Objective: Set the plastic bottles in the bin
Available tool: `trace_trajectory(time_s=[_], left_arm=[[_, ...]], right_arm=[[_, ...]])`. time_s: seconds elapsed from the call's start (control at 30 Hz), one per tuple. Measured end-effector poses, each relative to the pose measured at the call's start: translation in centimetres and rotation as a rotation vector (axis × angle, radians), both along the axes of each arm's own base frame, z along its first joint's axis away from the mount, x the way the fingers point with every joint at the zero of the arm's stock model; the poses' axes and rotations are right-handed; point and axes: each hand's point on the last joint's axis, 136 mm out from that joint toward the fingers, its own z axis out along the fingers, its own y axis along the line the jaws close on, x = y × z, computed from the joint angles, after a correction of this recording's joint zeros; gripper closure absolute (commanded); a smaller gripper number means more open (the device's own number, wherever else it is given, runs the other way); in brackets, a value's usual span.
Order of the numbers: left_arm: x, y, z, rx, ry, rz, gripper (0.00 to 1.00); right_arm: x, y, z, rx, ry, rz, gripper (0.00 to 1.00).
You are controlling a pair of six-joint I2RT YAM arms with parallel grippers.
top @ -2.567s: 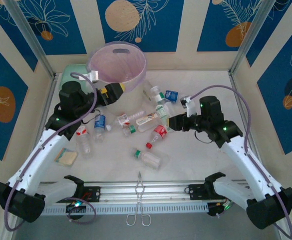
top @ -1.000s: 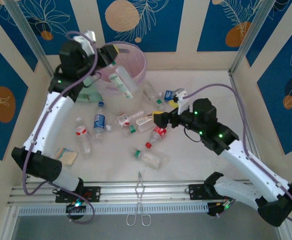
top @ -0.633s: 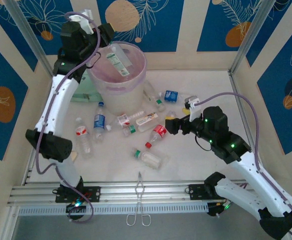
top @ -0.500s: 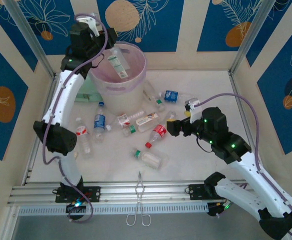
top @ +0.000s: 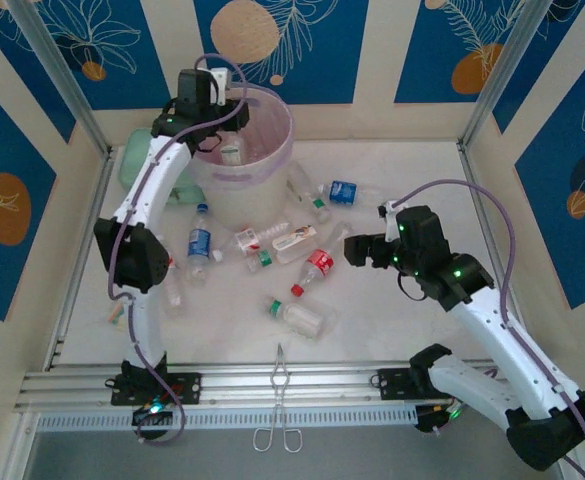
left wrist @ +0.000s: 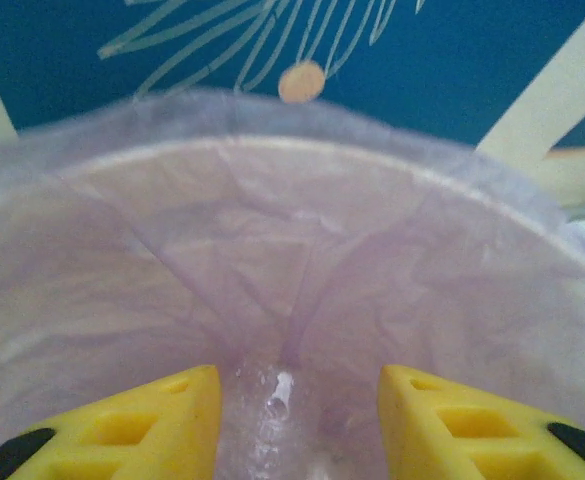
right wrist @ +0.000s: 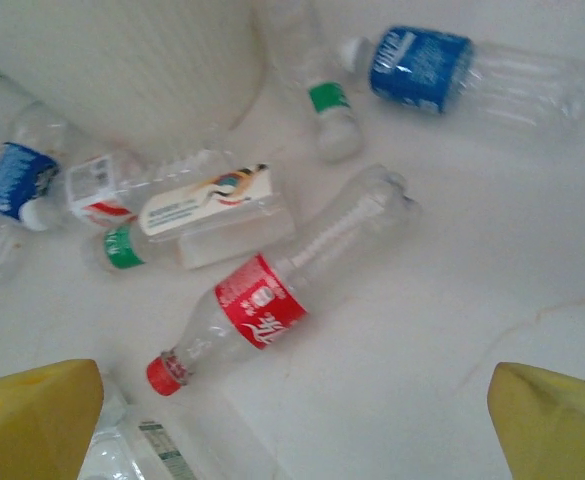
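Soft, even overhead light keeps the white tabletop (top: 402, 160) bright with faint shadows and the top view sharp, while the left claw (left wrist: 297, 385) and its clear bottle (left wrist: 272, 415) are hazily out of focus and the right wrist view is slightly smeared.

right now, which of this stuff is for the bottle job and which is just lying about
Job: bin; bottle in the left gripper; red-label bottle; blue-label bottle; other loose bottles.
Lying about: metal tongs; mint-green case; yellowish sponge.
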Motion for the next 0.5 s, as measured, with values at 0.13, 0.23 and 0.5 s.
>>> trace_trajectory(time_s=[0.13, 0.23, 0.5], left_arm=[[0.1, -0.6, -2.4, 0.040, 0.044, -0.027, 0.37], [0.0, -0.7, -2.8, 0.055, 0.049, -0.036, 0.22], [-0.2, -0.6, -1.9, 0.090, 0.024, -0.055, 0.03]], right_arm=[[0.8, -2.1, -1.6, 0.038, 0.093, -0.139, 0.01], [1.1, -3.4, -2.4, 0.099, 0.146, -0.223, 0.01], [1.2, -4.8, -3.8, 0.241, 0.243, -0.372, 0.01]])
